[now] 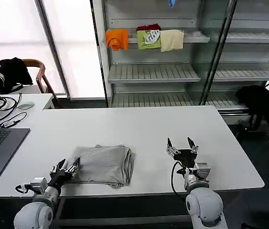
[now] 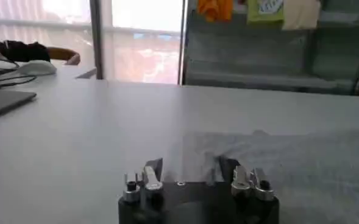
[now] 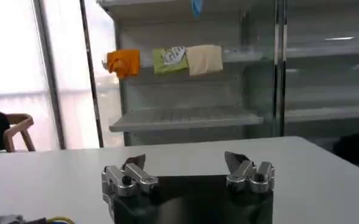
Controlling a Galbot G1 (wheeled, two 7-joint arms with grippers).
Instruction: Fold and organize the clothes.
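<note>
I am resting the left gripper (image 1: 68, 167), jaws open, against the folded light grey cotton shirt (image 1: 103, 164) (presumably to tidy it); the right gripper (image 1: 182, 145) is idling open on the white tabletop (image 1: 149, 126).

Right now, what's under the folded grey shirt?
The folded grey shirt lies on the white table, left gripper at its edge. Whether anything lies beneath or between its layers is hidden.

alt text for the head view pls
A folded light grey shirt lies on a white table, with the left gripper open at its near left corner. The right gripper is open over bare table to the shirt's right.
</note>
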